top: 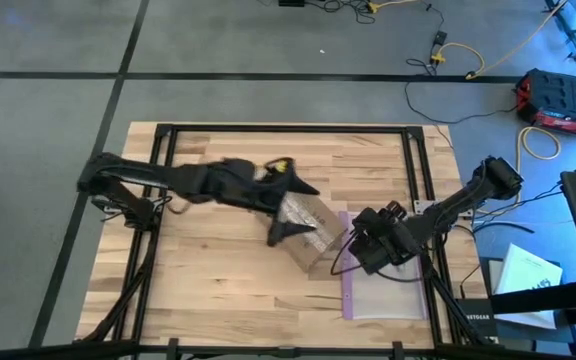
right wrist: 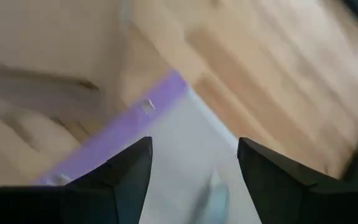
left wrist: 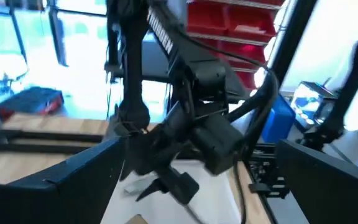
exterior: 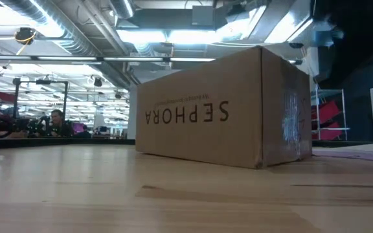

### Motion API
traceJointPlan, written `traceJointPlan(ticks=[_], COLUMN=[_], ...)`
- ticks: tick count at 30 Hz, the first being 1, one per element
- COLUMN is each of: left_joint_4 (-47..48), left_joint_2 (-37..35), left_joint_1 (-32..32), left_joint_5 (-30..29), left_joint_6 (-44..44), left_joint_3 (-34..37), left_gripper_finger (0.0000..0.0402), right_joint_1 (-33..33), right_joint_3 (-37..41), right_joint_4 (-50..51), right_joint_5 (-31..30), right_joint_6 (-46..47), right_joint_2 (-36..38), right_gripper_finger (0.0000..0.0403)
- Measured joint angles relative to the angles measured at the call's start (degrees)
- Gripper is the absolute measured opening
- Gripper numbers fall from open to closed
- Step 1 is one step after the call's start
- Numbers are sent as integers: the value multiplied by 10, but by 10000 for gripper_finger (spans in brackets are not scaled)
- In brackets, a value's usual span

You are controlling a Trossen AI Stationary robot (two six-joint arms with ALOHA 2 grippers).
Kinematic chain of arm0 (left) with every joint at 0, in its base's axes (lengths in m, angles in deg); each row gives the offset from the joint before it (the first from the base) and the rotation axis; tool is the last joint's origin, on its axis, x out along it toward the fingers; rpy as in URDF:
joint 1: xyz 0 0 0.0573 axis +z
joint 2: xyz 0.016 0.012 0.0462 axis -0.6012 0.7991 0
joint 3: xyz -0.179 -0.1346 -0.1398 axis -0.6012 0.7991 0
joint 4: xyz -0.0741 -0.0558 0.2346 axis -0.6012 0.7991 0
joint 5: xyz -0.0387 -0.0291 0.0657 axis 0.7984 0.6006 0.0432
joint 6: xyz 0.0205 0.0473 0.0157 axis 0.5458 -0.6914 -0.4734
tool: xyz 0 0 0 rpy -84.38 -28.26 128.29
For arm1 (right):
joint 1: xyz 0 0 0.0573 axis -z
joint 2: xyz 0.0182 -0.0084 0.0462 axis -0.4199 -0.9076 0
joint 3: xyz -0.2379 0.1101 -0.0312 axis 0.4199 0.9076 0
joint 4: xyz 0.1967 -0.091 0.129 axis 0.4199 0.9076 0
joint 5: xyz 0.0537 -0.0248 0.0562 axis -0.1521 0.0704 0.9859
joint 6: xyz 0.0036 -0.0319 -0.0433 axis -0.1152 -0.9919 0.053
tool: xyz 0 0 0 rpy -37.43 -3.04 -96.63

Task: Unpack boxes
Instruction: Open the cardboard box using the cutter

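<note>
Fingers of left gripper [top: 290, 212] spread, partly hiding box [top: 313, 232]; right gripper [right wrist: 194, 163] parted.

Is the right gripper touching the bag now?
Apart. The right wrist view shows the open right gripper hovering over the bag; both dark fingers end above it, and nothing sits between them.
</note>
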Motion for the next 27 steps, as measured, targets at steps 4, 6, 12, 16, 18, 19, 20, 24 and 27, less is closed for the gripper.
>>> traceJointPlan(ticks=[4,6,12,16,18,19,20,24,27], left_joint_4=[89,134,135,10,-83,-127,-164,-280,-324], left_joint_2=[-45,-59,-114,-181,-218,-233,-245,-259,-248], left_joint_1=[23,35,67,83,88,91,92,93,84], left_joint_5=[-5,-5,-4,-3,-5,-7,-9,-15,-17], left_joint_6=[-15,-21,-29,15,52,71,92,146,183], left_joint_3=[0,1,75,224,312,356,396,526,584], left_gripper_finger=[400,400,400,400,400,400,400,400,400], right_joint_1=[-24,-30,-40,-46,-50,-52,-53,-51,-51], right_joint_3=[-26,-28,-20,-19,-18,-18,-18,-18,-18], right_joint_4=[-23,-53,-111,-135,-147,-151,-156,-158,-159], right_joint_5=[-89,-112,-110,-111,-118,-121,-121,-118,-111], right_joint_6=[33,44,36,36,36,35,34,5,-11], right_joint_2=[0,0,-5,-5,-5,-5,-5,-5,-5], right_gripper_finger=[222,222,222,222,222,222,222,222,222])
